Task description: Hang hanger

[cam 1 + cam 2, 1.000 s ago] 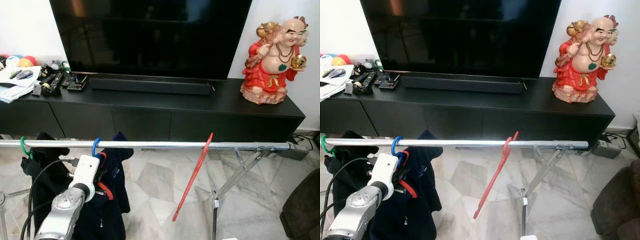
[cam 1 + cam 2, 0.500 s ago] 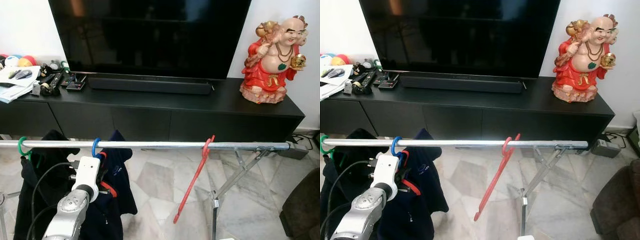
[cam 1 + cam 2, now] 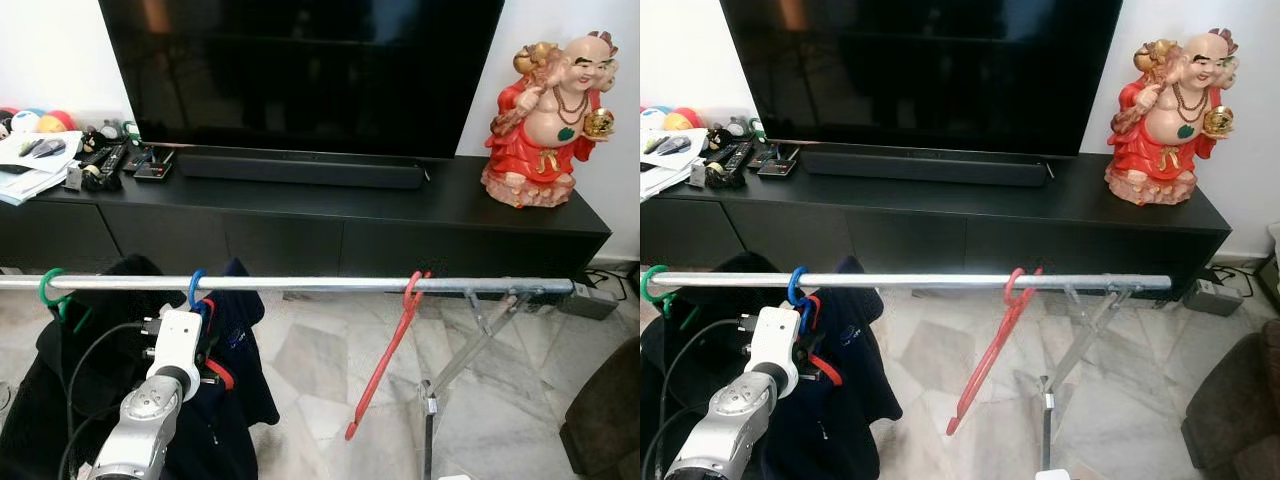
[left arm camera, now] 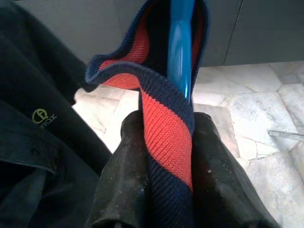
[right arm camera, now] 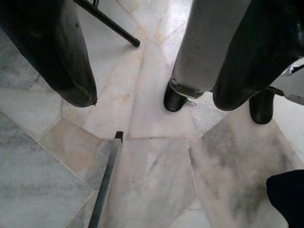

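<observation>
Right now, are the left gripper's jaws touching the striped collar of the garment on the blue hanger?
Touching. In the left wrist view, the left gripper pinches the red-and-navy striped collar between both jaws, below the blue hanger.

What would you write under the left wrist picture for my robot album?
Left gripper pinching the navy-and-red striped collar of a garment on a blue hanger, above a marble floor.

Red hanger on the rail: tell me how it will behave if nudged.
The red hanger hangs bare from the rail by its hook alone, tilted, so it would probably swing freely. It looks like thin, light plastic, likely stiff rather than floppy. With nothing weighing it down, a sideways push may slide it along the smooth metal.
</observation>
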Controlling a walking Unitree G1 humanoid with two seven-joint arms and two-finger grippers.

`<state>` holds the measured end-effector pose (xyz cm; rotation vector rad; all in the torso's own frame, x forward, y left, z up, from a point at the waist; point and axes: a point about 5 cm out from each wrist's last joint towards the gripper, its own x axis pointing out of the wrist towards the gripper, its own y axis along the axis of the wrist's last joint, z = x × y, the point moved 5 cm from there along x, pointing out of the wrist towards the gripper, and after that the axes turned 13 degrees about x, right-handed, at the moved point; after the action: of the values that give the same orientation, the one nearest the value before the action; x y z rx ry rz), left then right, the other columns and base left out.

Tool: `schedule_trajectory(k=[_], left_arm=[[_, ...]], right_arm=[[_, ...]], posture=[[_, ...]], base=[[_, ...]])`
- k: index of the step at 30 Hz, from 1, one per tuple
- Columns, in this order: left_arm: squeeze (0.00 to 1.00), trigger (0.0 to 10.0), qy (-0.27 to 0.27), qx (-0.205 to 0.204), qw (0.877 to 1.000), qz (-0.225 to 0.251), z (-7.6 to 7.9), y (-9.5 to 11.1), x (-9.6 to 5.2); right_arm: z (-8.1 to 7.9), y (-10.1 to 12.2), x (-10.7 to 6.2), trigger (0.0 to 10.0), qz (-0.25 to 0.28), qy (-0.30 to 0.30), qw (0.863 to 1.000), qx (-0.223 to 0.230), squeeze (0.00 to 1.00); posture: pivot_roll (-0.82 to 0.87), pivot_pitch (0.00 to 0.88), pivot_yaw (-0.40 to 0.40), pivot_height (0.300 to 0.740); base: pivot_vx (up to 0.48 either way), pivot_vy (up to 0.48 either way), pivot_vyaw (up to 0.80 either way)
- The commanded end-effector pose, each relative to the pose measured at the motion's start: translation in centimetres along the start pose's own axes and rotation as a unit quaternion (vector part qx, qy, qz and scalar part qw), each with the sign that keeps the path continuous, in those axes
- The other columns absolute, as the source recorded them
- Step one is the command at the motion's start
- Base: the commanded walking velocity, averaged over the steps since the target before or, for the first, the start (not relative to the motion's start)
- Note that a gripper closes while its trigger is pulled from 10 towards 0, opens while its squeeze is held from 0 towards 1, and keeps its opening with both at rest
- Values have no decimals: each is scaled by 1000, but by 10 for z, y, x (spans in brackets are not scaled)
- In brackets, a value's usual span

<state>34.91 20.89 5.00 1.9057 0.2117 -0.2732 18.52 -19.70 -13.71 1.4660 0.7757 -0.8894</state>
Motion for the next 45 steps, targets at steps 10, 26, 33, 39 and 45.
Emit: schedule_trajectory(k=[10,26,33,39,45], left_arm=[[1000,10000,0,-9,999,40,-4,15,-3],[996,10000,-56,6,994,95,-5,32,-34],[925,10000,-62,-6,993,103,-29,20,-63],[0,10000,18,-33,999,27,-63,-38,-74],[0,10000,14,-41,997,-60,-45,-92,-75]], right_arm=[[4,-8,-1,10000,-10,-5,1000,-1,0],[-17,-6,1,10000,-7,8,1000,-3,0],[-1,-7,-1,10000,-8,-1,1000,-2,0],[5,-7,-1,10000,-8,-3,1000,-1,0],[-4,-1,0,10000,-3,1,1000,1,0]], posture=[[102,19,-17,740],[110,9,-11,740],[122,17,-11,740],[123,17,-14,740],[112,17,-10,740]], base=[[0,0,0],[0,0,0],[0,0,0],[0,0,0],[0,0,0]])
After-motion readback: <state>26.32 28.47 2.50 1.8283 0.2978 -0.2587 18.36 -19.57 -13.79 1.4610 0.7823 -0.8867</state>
